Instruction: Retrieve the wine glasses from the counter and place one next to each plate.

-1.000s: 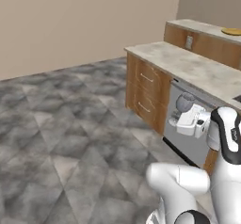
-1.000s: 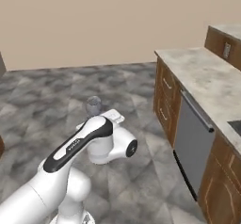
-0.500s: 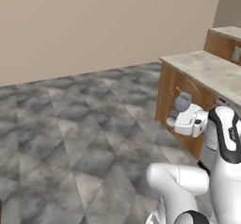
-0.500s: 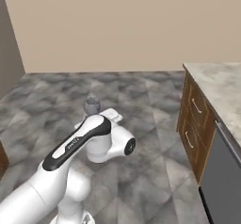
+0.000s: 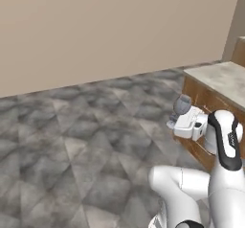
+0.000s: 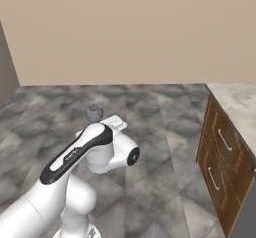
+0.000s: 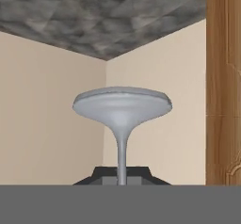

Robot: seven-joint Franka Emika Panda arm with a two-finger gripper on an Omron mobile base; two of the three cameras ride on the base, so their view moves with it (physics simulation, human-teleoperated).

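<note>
A translucent grey-blue wine glass stands upright in my gripper, which is shut on its thin stem and holds it in the air over the floor. In the right base view the same wine glass sits just above the gripper at the arm's far end. The hand view shows the stem of the wine glass running from between the fingertips of the gripper to a wide round disc. The counter lies to the right, its marble top over wooden drawers. The plates are out of view.
Grey stone floor spreads ahead and to the left, up to a plain beige wall. Wooden drawers with silver handles front the counter on the right. A wooden panel fills the hand view's right side.
The whole picture has shifted: the base has turned, so the counter has slid to the right edge and the beige wall fills more of the picture. The glass stays in the shut gripper.
</note>
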